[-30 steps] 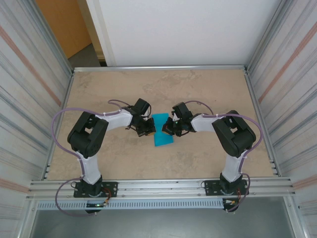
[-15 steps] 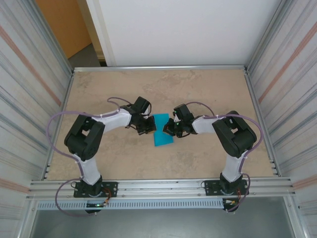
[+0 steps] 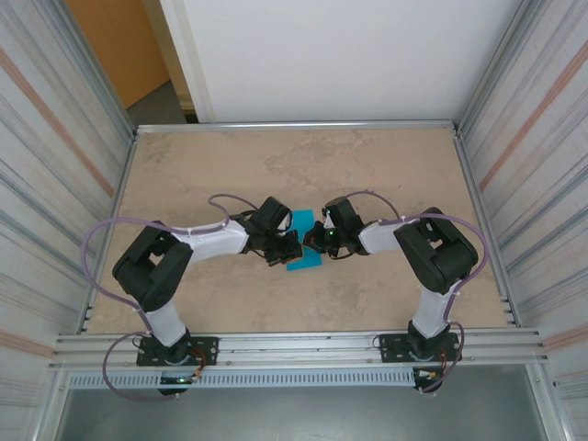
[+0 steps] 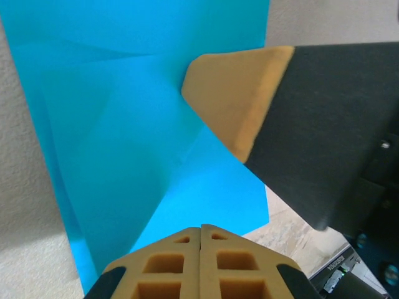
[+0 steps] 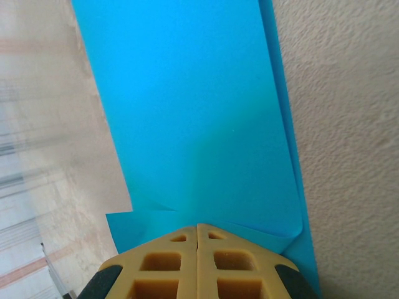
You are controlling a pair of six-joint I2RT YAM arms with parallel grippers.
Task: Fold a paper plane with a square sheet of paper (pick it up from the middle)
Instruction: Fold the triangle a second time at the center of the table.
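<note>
Turquoise paper [image 3: 300, 223], closed jaws at both side edges, bare table [image 3: 276, 165] around.

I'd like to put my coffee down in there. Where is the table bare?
The far half of the table, between the back rail and the arms, is bare; so is the near strip between the two bases. The middle is crowded: the left tool and right tool meet over the blue paper.

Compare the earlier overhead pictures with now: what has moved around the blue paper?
The left pincer slid rightward onto the thin turquoise-blue sheet of paper, covering more of it. Nothing was grasped or released: both pincers stay shut. The right pincer barely shifted at the sheet's right edge, and the sheet lies where it was.
</note>
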